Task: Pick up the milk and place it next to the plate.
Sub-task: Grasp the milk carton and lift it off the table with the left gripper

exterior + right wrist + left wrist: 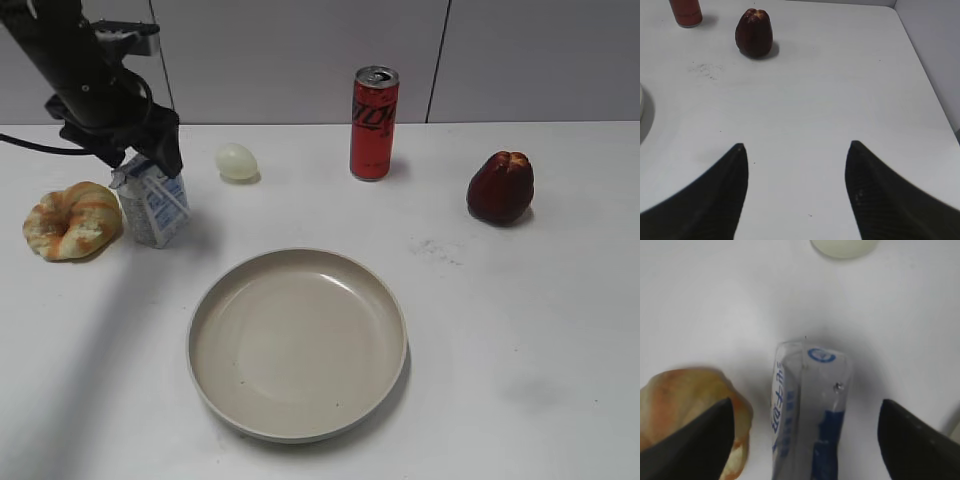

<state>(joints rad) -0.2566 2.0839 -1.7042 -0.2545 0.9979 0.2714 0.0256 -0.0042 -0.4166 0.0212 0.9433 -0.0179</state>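
Observation:
The milk (154,205) is a small white carton with blue print, standing at the left of the table. My left gripper (150,158) hovers right over its gabled top. In the left wrist view the milk (807,415) lies between the two open fingers of my left gripper (807,412), with a gap on each side. The beige plate (297,341) sits in the front middle, to the right of the milk. My right gripper (796,150) is open and empty over bare table; it is out of the exterior view.
A bread roll (72,220) lies just left of the milk, close to the left finger (690,410). A pale egg (236,161), a red can (373,123) and a dark red fruit (500,187) stand along the back.

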